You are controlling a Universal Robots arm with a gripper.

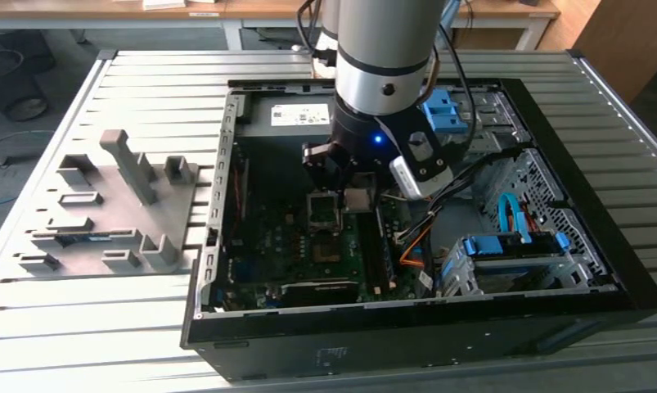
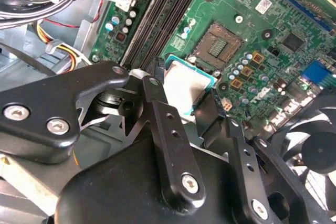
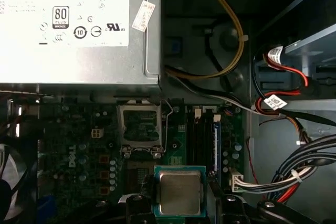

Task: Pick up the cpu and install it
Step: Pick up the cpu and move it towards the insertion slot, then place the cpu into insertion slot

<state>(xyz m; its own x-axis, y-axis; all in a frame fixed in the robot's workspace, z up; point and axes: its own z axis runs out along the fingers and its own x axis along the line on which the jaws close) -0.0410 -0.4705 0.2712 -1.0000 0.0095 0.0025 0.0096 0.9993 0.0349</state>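
Black sheet metal forms the near wall of an open computer case (image 1: 416, 344), which lies on a slatted metal counter (image 1: 110, 344) across the lower part of the exterior view. Just inside it, toward the exterior view's right, sits a drive cage (image 1: 514, 254) with blue brackets. Toward the exterior view's left, a grey fixture plate (image 1: 110, 213) with upright holders rests on the counter beside the case.

Further in, a green motherboard (image 1: 306, 262) covers the case floor. At the centre of the exterior view, the gripper (image 1: 353, 193) hangs over this board. Both wrist views show its 2 black fingers (image 2: 157, 108) clamped on opposite edges of the cpu (image 3: 179, 190), whose silvery-grey top faces up inside a green border. The cpu is held above the board, near the memory slots (image 3: 202, 135). It is apart from the socket (image 3: 140, 124), which lies uncovered beside its metal frame, and is not seated in it. Bundled cables (image 3: 294, 171) run along the board's edge.

Beyond the gripper, a grey power supply (image 1: 295, 115) fills the far end of the case. The silver arm (image 1: 383, 49) rises out of the top of the exterior view.
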